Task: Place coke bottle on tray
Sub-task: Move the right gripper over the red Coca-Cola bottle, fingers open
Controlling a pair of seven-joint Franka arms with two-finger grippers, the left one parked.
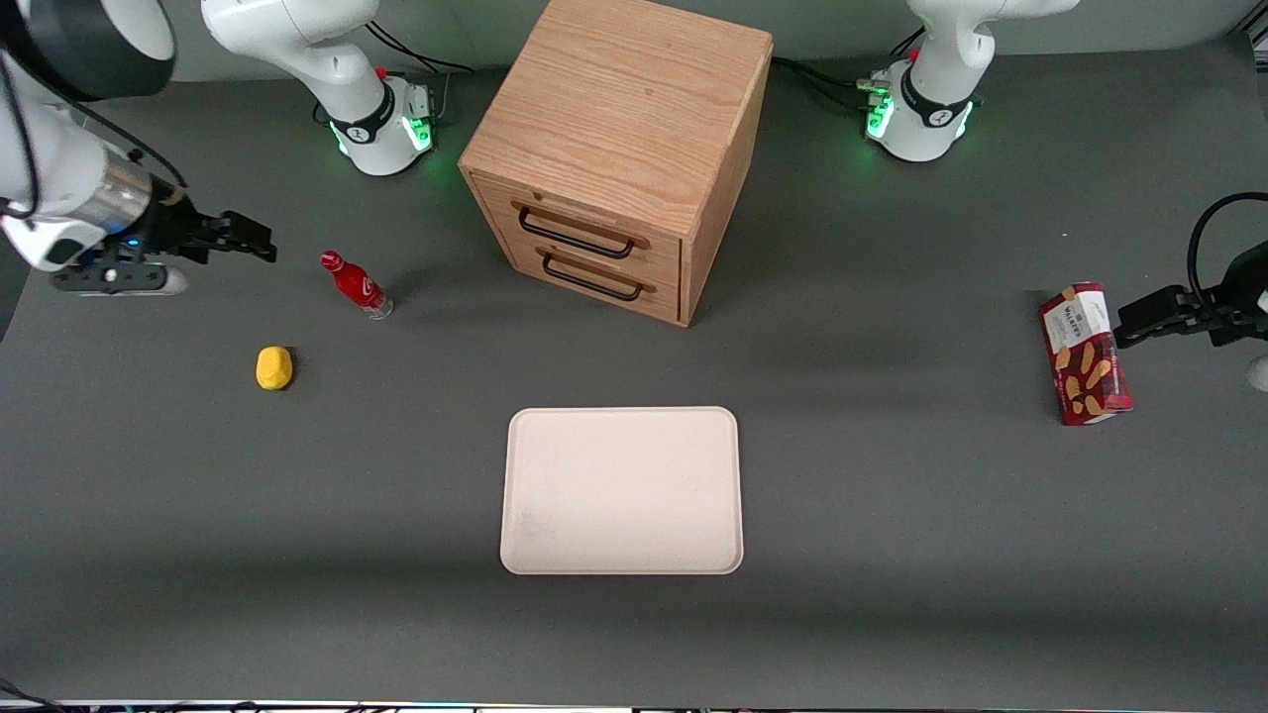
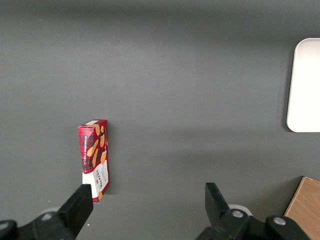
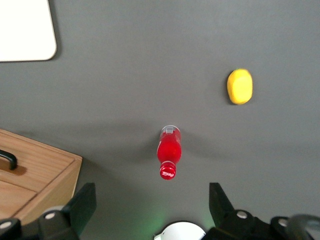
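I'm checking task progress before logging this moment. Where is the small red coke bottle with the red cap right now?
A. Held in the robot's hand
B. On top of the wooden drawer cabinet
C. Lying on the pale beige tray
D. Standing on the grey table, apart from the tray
D: the small red coke bottle stands on the grey table, well away from the bare pale beige tray; the open hand hovers beside it, holding nothing.

The gripper [image 3: 150,207], hanging above the table toward the working arm's end, is cut off at the wrist picture's edge, so only its two spread fingers [image 3: 82,202] show. The tray [image 3: 25,30] is clipped to one rounded corner there, and the wooden drawer cabinet [image 3: 35,170] to one corner. The coke bottle [image 1: 357,285] has lettering too small to read.
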